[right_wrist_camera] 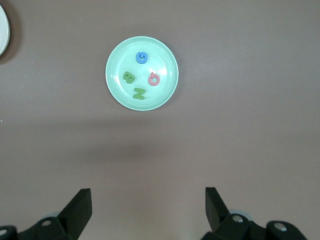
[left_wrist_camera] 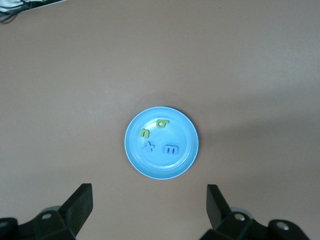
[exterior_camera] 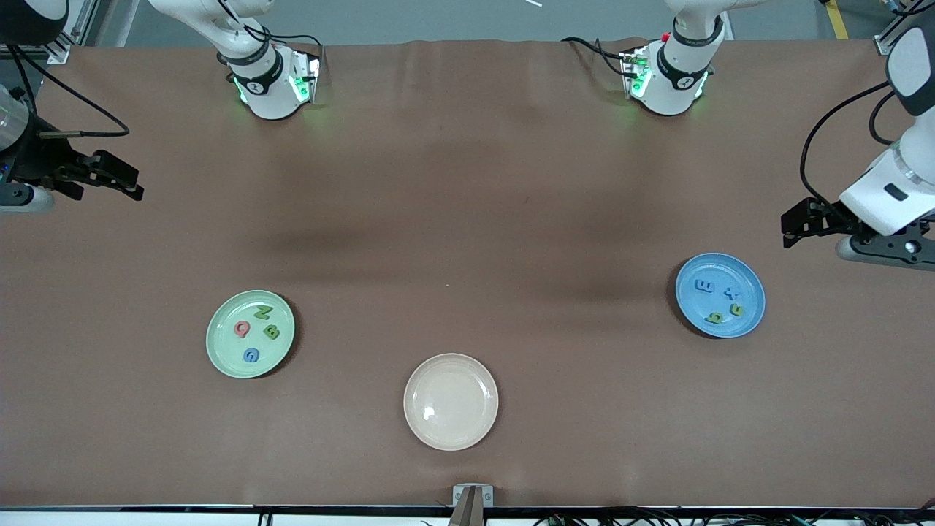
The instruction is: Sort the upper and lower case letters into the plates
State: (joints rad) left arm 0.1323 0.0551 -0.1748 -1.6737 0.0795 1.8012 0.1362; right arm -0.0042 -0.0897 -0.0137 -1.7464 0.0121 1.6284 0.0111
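The mint green plate [exterior_camera: 223,343] [right_wrist_camera: 162,60] holds a green N [exterior_camera: 262,313], green B [exterior_camera: 271,332], pink Q [exterior_camera: 242,329] and blue G [exterior_camera: 251,356]. The sky blue plate [exterior_camera: 752,288] [left_wrist_camera: 182,135] holds a blue E/m shape [exterior_camera: 705,286], blue x [exterior_camera: 732,293], green n [exterior_camera: 737,310] and green b [exterior_camera: 716,318]. My left gripper [exterior_camera: 787,230] [left_wrist_camera: 149,187] hangs open and empty over bare table at the left arm's end. My right gripper [exterior_camera: 135,186] [right_wrist_camera: 147,191] hangs open and empty over bare table at the right arm's end.
A cream-beige plate [exterior_camera: 451,401] with nothing in it lies between the two plates, nearest the front camera. Brown cloth covers the table. A small metal bracket [exterior_camera: 472,497] sits at the table's front edge.
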